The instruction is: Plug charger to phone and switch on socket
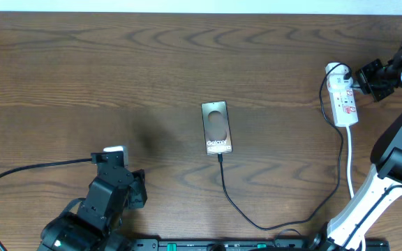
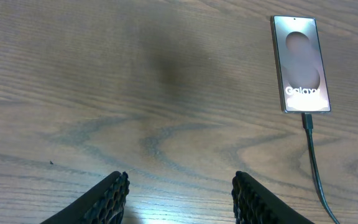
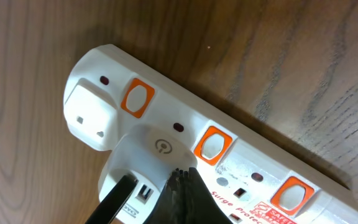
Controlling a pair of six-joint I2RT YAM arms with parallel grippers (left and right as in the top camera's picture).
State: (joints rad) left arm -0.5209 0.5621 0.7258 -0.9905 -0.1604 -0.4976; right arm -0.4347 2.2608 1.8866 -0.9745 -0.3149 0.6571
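Both grippers partly cropped | right gripper (image 3: 160, 190) nearly closed over white plastic power strip (image 3: 241, 149) | left gripper (image 2: 180, 198) open, bare wood ahead | thin black cable (image 1: 239, 202) meets silvery-beige phone (image 1: 216, 128)

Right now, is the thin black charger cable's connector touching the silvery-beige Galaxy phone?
Touching. In the left wrist view the charger connector sits against the phone's bottom edge with no gap.

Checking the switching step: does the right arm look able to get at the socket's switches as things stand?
Probably yes. The right gripper hangs right above the socket, fingertips close together beside the middle orange switch. Only the white plug and round adapter sit nearby, neither covering that switch.
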